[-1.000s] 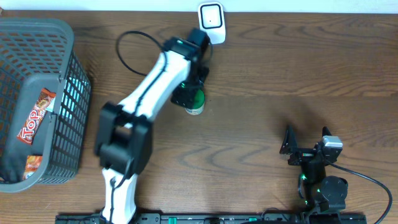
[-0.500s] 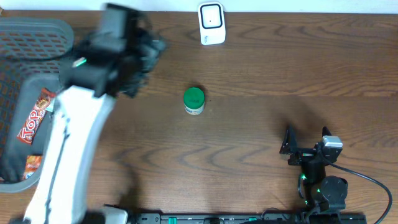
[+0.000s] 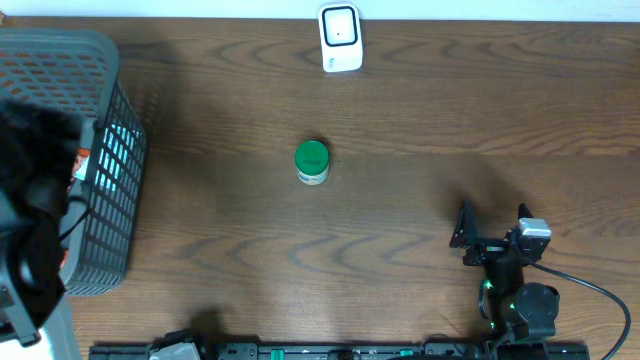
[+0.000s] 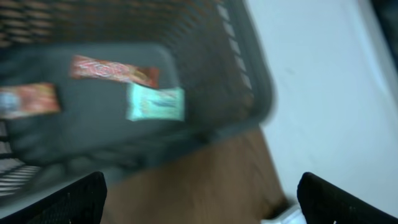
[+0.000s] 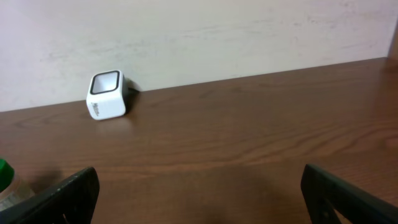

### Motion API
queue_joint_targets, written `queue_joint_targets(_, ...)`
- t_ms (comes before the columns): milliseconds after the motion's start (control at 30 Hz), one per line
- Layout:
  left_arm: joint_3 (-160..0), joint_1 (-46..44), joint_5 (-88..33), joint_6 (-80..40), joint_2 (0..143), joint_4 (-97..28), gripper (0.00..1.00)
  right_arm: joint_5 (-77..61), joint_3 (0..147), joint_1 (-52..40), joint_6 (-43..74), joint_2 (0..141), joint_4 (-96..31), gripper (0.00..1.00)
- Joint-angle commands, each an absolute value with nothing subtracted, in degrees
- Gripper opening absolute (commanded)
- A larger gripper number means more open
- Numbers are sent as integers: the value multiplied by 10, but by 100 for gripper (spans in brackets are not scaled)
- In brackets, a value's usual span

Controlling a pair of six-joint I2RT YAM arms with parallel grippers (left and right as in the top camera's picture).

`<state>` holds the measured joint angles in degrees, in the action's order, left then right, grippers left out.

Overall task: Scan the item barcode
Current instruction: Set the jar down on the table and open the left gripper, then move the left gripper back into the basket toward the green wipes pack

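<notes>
A small jar with a green lid stands upright on the wooden table, free of both grippers. The white barcode scanner sits at the table's far edge, also seen as the scanner in the right wrist view. My left arm is a blur over the grey basket at far left. My left gripper is open and empty, above the basket, where a red snack bar, a teal packet and an orange packet lie. My right gripper rests open near the front right, holding nothing.
The basket's rim runs under the left wrist camera, with wall and table beyond it. The jar's lid peeks in at the right wrist view's left edge. A cable trails from the right gripper.
My left arm has left the green-lidded jar standing on the table and swung fast to the left, ending over the basket. The right arm has not moved.
</notes>
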<state>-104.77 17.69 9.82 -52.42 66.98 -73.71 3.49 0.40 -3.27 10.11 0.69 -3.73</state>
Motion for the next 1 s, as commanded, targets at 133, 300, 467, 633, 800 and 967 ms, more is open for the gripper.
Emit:
queue_joint_targets(133, -1052, 274, 96, -491, 745, -745, 98, 40, 3, -38, 109, 4, -39, 99)
queue_joint_targets(300, -1052, 317, 49, -478, 823, -746, 98, 40, 3, -38, 109, 4, -39, 99)
queue_joint_targets(467, -1052, 348, 42, -456, 903, -748, 98, 40, 3, -38, 109, 4, -39, 99)
queue_joint_targets(633, -1052, 373, -17, -410, 972, -723, 98, 40, 3, -38, 109, 4, -39, 99)
queue_joint_targets(800, -1052, 382, -66, -372, 1039, -700, 98, 40, 3, -38, 109, 4, -39, 99)
queue_joint_targets(967, -1048, 382, -67, -371, 1084, -682, 98, 40, 3, -38, 109, 4, -39, 99)
